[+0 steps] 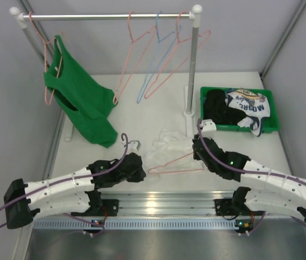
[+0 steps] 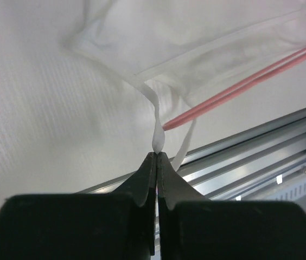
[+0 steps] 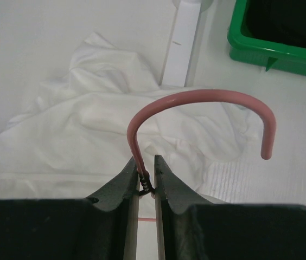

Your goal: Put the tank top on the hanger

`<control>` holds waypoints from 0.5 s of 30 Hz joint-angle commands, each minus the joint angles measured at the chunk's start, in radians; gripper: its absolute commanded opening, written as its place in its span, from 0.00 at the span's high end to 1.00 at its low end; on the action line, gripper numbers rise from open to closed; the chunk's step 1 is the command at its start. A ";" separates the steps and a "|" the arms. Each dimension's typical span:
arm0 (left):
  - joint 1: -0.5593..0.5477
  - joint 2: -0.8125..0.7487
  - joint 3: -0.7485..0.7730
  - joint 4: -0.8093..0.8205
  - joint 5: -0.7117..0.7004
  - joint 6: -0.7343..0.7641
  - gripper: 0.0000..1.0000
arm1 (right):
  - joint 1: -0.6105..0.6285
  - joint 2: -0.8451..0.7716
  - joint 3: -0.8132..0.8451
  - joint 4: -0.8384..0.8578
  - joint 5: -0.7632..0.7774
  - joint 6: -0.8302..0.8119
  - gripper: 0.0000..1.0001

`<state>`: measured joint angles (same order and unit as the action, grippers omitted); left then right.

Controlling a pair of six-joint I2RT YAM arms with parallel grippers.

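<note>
The white tank top (image 1: 166, 142) lies crumpled on the table in front of the rack post. The pink hanger (image 1: 176, 162) lies partly on it, its hook to the right. My left gripper (image 1: 144, 173) is shut on a narrow white strap (image 2: 157, 138) of the top, at the table's near edge. The strap runs up to the garment (image 2: 196, 38), and a hanger wire (image 2: 240, 86) crosses beside it. My right gripper (image 3: 146, 181) is shut on the hanger's twisted neck, below the hook (image 3: 196, 97). The top (image 3: 88, 124) lies under the hook. In the top view the right gripper (image 1: 197, 149) is right of the top.
A clothes rack (image 1: 192, 70) stands behind. It carries a green tank top (image 1: 80, 97) on a pink hanger and spare pink (image 1: 136, 54) and blue hangers (image 1: 158, 59). A green bin (image 1: 272, 127) at right holds dark and lettered garments. The rack foot (image 3: 183, 43) is close ahead.
</note>
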<state>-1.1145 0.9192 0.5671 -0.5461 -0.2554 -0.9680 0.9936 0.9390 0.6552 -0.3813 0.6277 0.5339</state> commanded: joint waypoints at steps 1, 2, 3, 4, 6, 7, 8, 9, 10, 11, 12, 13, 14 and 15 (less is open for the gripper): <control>-0.007 -0.019 0.089 -0.061 0.004 0.048 1.00 | 0.019 0.023 0.063 0.042 0.032 -0.006 1.00; -0.007 -0.020 0.100 -0.070 -0.001 0.051 1.00 | 0.019 0.026 0.067 0.042 0.030 -0.005 1.00; -0.007 -0.019 0.120 -0.084 -0.014 0.052 1.00 | 0.019 0.027 0.070 0.044 0.032 -0.006 1.00; -0.007 -0.020 0.128 -0.089 -0.021 0.054 1.00 | 0.020 0.024 0.069 0.045 0.033 -0.006 1.00; -0.008 -0.014 0.152 -0.087 -0.022 0.061 1.00 | 0.022 0.023 0.070 0.048 0.030 -0.006 1.00; -0.007 -0.005 0.160 -0.090 -0.019 0.064 1.00 | 0.022 0.026 0.072 0.047 0.029 -0.005 1.00; -0.007 0.000 0.168 -0.091 -0.015 0.068 1.00 | 0.023 0.026 0.078 0.048 0.030 -0.005 1.00; -0.007 0.006 0.187 -0.089 -0.012 0.072 1.00 | 0.023 0.029 0.084 0.042 0.029 -0.006 1.00; -0.007 0.016 0.200 -0.089 -0.010 0.075 1.00 | 0.027 0.032 0.089 0.041 0.030 -0.005 1.00; -0.007 0.021 0.212 -0.091 -0.011 0.081 1.00 | 0.030 0.034 0.102 0.038 0.032 -0.008 1.00; -0.008 0.029 0.240 -0.087 -0.015 0.089 1.00 | 0.034 0.035 0.110 0.036 0.035 -0.009 1.00; -0.008 0.044 0.257 -0.089 -0.019 0.104 1.00 | 0.039 0.037 0.118 0.032 0.035 -0.009 1.00; -0.008 0.053 0.273 -0.084 -0.024 0.113 1.00 | 0.043 0.044 0.136 0.027 0.041 -0.012 1.00; -0.007 0.061 0.305 -0.080 -0.024 0.123 1.00 | 0.056 0.049 0.147 0.022 0.055 -0.017 1.00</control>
<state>-1.1164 0.9638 0.7856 -0.6350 -0.2607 -0.8906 1.0149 0.9775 0.7235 -0.3882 0.6380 0.5304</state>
